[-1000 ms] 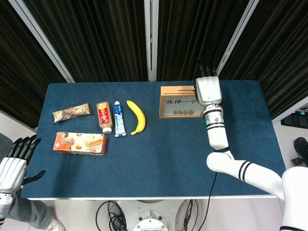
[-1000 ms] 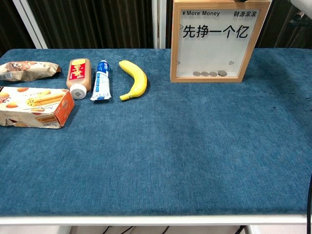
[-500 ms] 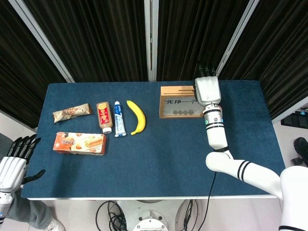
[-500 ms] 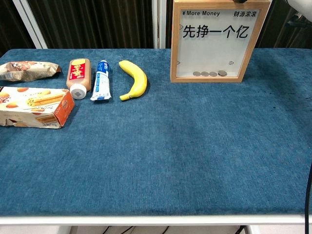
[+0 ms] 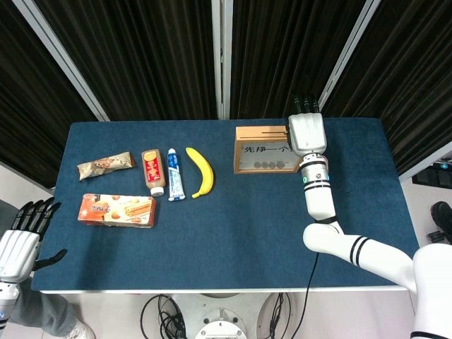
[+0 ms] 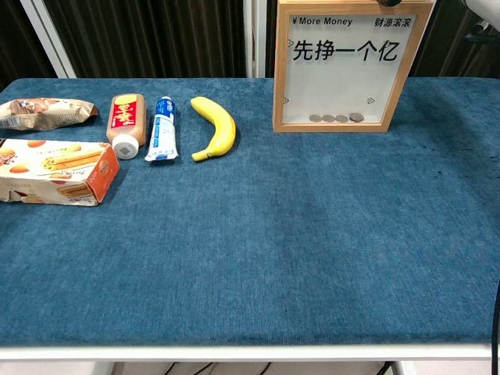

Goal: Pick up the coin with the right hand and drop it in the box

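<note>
Head view shows no loose coin on the table point(image 5: 233, 226); four coins point(image 6: 336, 118) lie inside the box point(image 6: 350, 66). The right hand point(image 5: 306, 133) hovers at the box's right end, its back to the camera, so I cannot tell whether it holds one. The drop looks either imminent or done.

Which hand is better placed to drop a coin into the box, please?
The right hand: it hovers at the top of the box, while the left hand hangs off the table's near left edge.
</note>
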{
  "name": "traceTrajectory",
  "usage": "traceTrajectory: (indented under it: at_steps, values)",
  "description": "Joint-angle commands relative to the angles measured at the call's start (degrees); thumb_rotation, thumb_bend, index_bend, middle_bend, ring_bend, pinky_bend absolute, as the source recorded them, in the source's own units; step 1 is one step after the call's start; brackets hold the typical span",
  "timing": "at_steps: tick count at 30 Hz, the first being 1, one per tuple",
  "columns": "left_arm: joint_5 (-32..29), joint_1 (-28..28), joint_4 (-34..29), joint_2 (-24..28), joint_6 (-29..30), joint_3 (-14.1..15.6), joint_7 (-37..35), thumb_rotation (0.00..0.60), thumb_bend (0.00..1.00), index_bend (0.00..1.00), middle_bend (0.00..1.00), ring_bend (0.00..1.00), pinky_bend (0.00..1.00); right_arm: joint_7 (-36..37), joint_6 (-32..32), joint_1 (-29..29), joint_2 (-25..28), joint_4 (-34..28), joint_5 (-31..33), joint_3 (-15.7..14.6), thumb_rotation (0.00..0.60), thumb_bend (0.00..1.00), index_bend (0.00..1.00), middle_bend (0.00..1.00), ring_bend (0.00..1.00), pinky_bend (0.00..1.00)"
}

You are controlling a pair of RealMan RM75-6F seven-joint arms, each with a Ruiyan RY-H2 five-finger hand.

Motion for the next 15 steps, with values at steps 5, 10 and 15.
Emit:
traceTrajectory:
  at_steps: [5,10,15]
  values:
    - [-0.01,-0.05,-0.06,0.02,-0.05,-0.04,-0.04,0.6,0.15,0.01,0.0,0.0,0.0,-0.08,-0.43,0.09,0.29,-0.3,0.5,-0.15,0.6,0.36,0.45,0.0,0.0,0.0]
    - [-0.04,0.02,0.03,0.01,0.07,-0.04,-0.16,0.6,0.15,0.01,0.0,0.0,0.0,0.36,-0.72,-0.01,0.98,-0.92,0.74,-0.07,0.6,0.34,0.07,0.0,0.0,0.0]
    - [0.03,-0.01,0.04,-0.06,0.07,-0.04,-0.08,0.6,0.15,0.02,0.0,0.0,0.0,1.04,-0.94,-0.31,1.97,-1.92,0.72,-0.11,0.6,0.33,0.0,0.0,0.0,0.0]
